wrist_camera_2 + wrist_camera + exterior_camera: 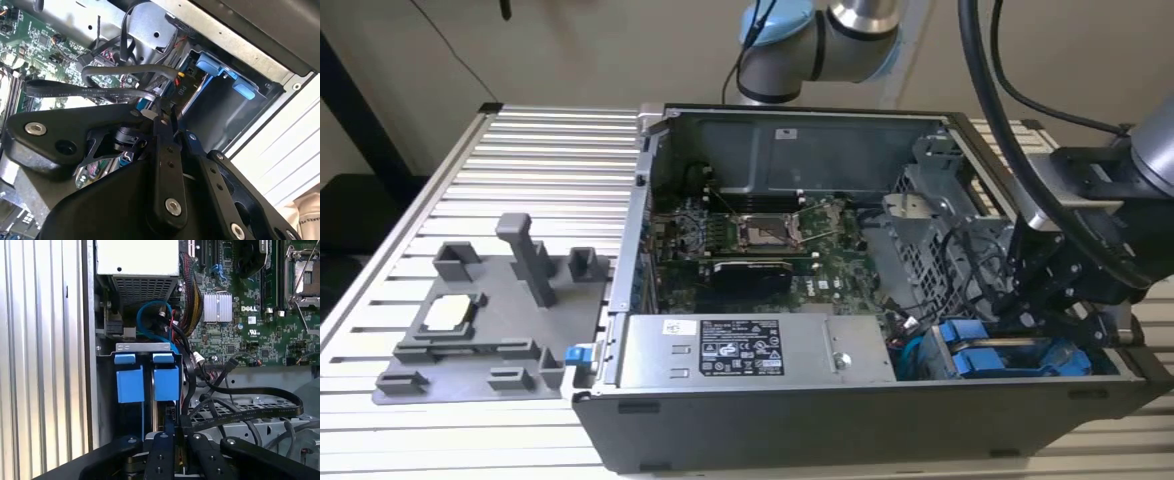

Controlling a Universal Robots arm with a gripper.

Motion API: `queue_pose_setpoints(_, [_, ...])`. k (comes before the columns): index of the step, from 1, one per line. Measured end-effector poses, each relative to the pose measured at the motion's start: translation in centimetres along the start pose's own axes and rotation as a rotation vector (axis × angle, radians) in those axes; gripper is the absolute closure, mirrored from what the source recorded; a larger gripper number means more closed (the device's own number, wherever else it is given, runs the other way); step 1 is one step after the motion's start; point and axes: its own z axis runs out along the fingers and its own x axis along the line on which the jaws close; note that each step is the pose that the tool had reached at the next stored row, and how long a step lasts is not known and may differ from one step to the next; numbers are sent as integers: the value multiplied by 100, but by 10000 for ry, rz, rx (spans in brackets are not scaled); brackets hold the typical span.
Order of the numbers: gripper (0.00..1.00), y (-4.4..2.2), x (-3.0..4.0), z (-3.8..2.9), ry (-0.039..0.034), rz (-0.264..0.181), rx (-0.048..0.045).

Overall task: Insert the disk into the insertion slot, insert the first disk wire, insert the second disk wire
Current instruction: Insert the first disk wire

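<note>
Two blue plastic frames stand side by side in the grey sheet-metal drive cage, the insertion slot (142, 346) (923, 352). The disk (165, 383) in its blue frame sits in the bay in line with my gripper; its blue tabs (215, 65) show in the second wrist view. My gripper (176, 434) (161, 114) (1045, 322) hangs low inside the case, just off the disk's end. Its fingers are pressed close together on the end of a flat black disk wire (85, 92) (260, 410), which loops away over the cage. The disk's body is hidden in the bay.
The open computer case (854, 420) holds the motherboard (250, 315), the power supply (734, 350) and a tangle of black, blue and red cables (165, 320) beside the cage. A grey plastic fixture tray (467, 340) lies on the slatted table at the exterior view's left.
</note>
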Motion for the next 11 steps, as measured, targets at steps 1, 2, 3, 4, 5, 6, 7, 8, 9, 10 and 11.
queue_pose_setpoints(1, [82,0,0,2,-3,0,-3])
queue_pose_setpoints(2, [76,0,0,1,-3,1,-6])
queue_pose_setpoints(3, [76,1,0,-3,-2,2,-9])
queue_pose_setpoints(4, [76,1,-1,-11,2,3,-13])
queue_pose_setpoints(5, [76,1,-3,-22,3,3,-19])
queue_pose_setpoints(6, [76,2,-4,-34,2,5,-27])
queue_pose_setpoints(7, [76,2,-5,-47,4,7,-34])
queue_pose_setpoints(8, [76,3,-6,-59,4,10,-39])
queue_pose_setpoints(9, [76,3,-8,-69,3,12,-43])
queue_pose_setpoints(10, [76,3,-8,-73,8,13,-46])
queue_pose_setpoints(11, [76,3,-9,-71,29,14,-46])
